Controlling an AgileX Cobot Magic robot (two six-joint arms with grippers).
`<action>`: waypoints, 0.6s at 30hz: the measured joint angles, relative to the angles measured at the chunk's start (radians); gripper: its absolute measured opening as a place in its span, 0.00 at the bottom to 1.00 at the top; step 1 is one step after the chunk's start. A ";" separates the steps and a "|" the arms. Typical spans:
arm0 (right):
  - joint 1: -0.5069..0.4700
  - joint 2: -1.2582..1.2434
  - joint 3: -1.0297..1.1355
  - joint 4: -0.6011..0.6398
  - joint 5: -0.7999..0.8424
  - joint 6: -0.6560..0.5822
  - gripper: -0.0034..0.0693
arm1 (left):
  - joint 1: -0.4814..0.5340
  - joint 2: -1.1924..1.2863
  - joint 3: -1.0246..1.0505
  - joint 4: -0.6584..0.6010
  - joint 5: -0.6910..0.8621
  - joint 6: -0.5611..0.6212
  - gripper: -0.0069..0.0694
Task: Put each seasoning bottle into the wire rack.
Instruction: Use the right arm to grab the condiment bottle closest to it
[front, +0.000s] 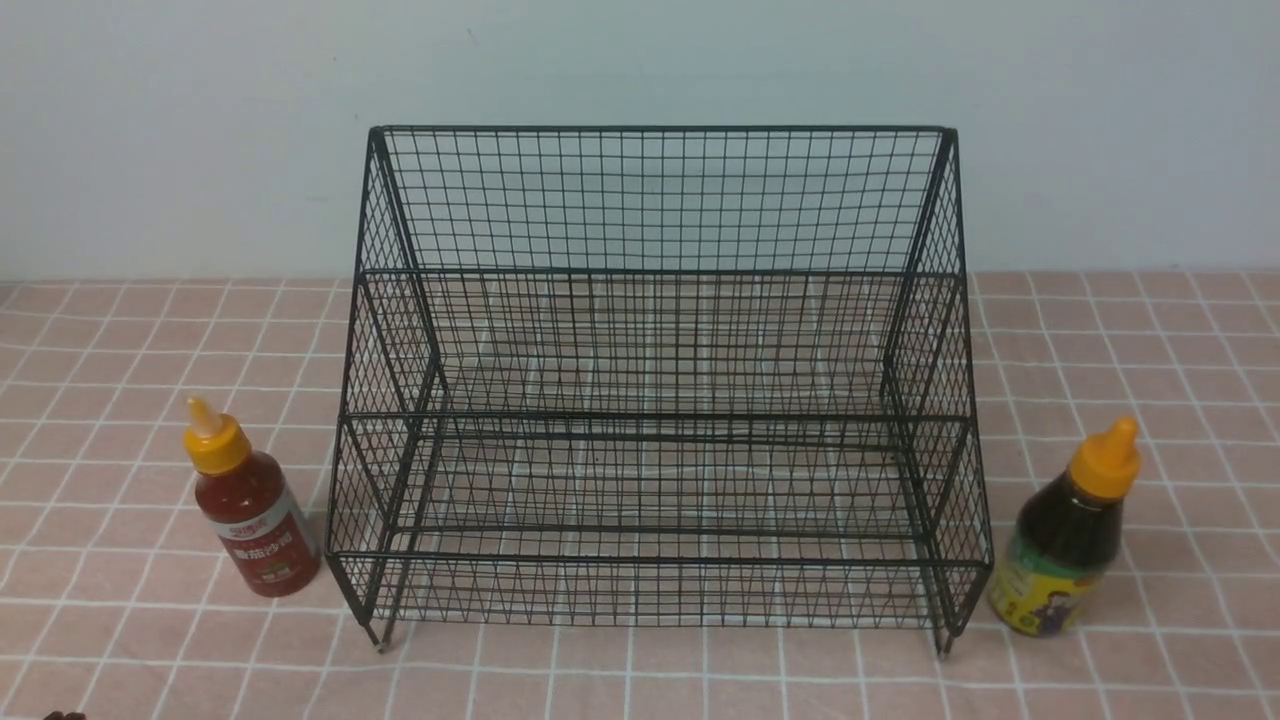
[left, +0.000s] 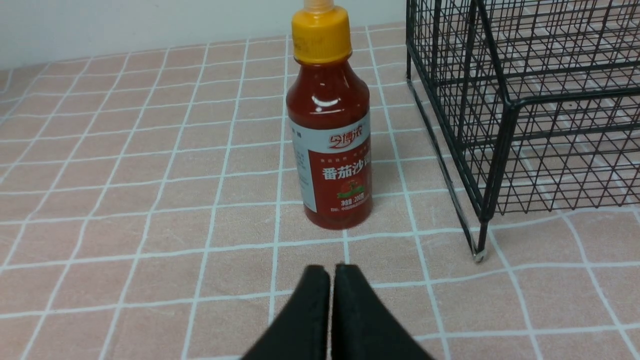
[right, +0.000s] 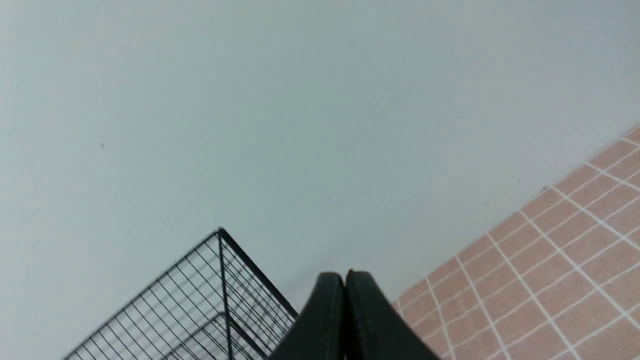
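Over on the left, the left gripper is hanging low over the pink checked tablecloth with its two black fingers pressed together, gripping nothing. It is pointing straight at the red sauce bottle, which is standing upright a little way ahead of it, not touching it. That bottle is wearing a yellow-orange nozzle cap and a red and white label, and it is sitting on the cloth just beside the rack's left front foot, outside the wire.

In the middle, the black wire rack is standing on its short feet with its tall back toward the pale wall. Its stepped shelves are holding no bottle; only the cloth is showing through the mesh.

At the rack's right front corner, the dark sauce bottle is standing upright on the cloth, close beside the wire, with its green and yellow label facing forward and its orange nozzle leaning slightly right.

On the right, the right gripper is also keeping its fingers together with nothing between them. It is aiming at the wall, with an upper corner of the rack showing beside it.
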 joint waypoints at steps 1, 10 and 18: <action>0.000 0.000 0.000 0.003 -0.001 0.001 0.03 | 0.000 0.000 0.000 0.000 0.000 0.000 0.08; 0.000 0.019 -0.123 0.156 0.028 0.057 0.03 | -0.001 0.000 0.000 0.000 0.000 0.000 0.08; 0.000 0.464 -0.635 0.049 0.700 -0.285 0.03 | -0.001 0.000 0.000 0.000 0.000 0.000 0.08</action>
